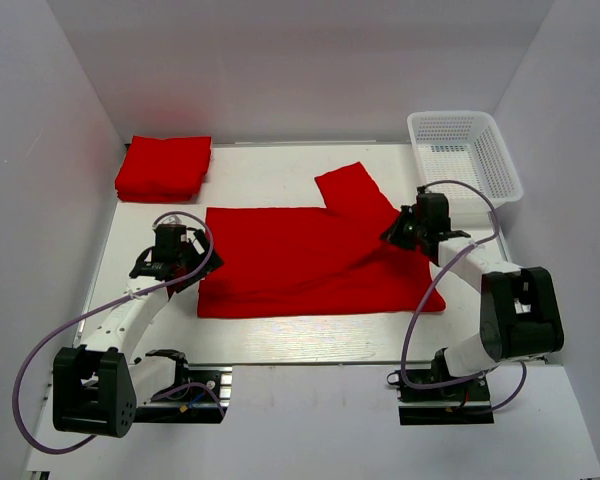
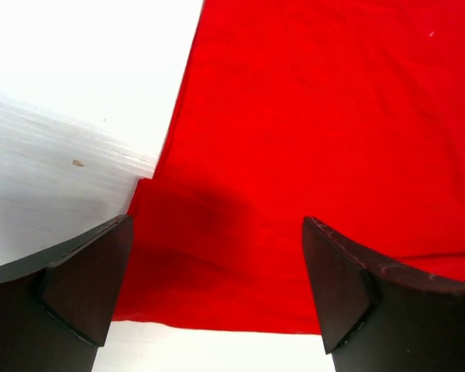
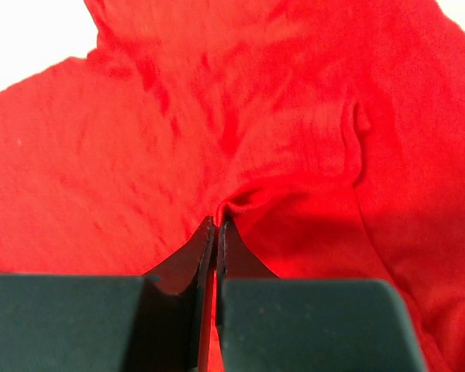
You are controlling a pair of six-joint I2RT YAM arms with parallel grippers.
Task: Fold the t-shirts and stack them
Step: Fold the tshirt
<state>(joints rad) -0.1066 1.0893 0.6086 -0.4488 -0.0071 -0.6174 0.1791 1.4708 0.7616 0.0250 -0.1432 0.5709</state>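
White tabletop [image 1: 280, 345] all round. Near left, left gripper [image 1: 187, 262] splayed wide over edge of spread bright red cloth t-shirt [image 1: 300, 265]. Opposite, right gripper [image 1: 398, 232] clamped on its raised right fold. Far left, folded red t-shirts [image 1: 163, 167]; far right, white plastic mesh basket [image 1: 502, 168].

The flat white surface [image 1: 280, 345] carries a spread bright red cloth t-shirt [image 1: 300, 265], a folded red stack [image 1: 163, 167] far-left, and a white plastic mesh basket [image 1: 502, 165] far-right.

a: is the spread bright red cloth t-shirt [image 1: 300, 270] patterned?
b: no, plain red, same as the folded red cloth stack [image 1: 163, 167].
a: and the rectangular plastic mesh basket [image 1: 504, 165]?
b: white, gridded with holes; the flat table [image 1: 265, 180] is white too.
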